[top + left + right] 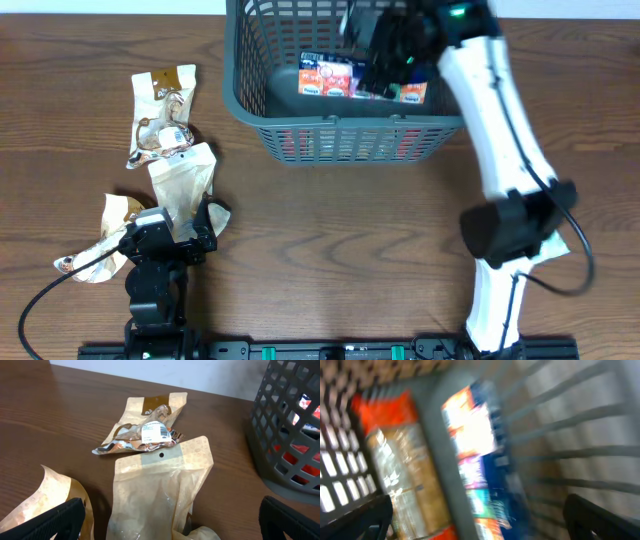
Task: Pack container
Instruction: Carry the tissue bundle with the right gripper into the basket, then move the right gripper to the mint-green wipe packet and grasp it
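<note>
Basket [250, 95] sits at the far middle of the bench [340, 230], with a colourful snack pack [328, 77] lying on its floor. The right pincer [477, 510] is down inside it, fingers spread apart, though that view's pretty blurry. The left pincer [170, 510] hovers with fingers wide apart over a tan pouch [155, 485] on the left side.

My right arm [497, 120] is white with black joints. The container [340, 135] is dark grey with lattice-slotted sides; inside, a blue pack [328, 75] is printed orange and white. The flat pouch [160, 490] is speckled tan, the surface [330, 250] dark brown wood-grain.
</note>
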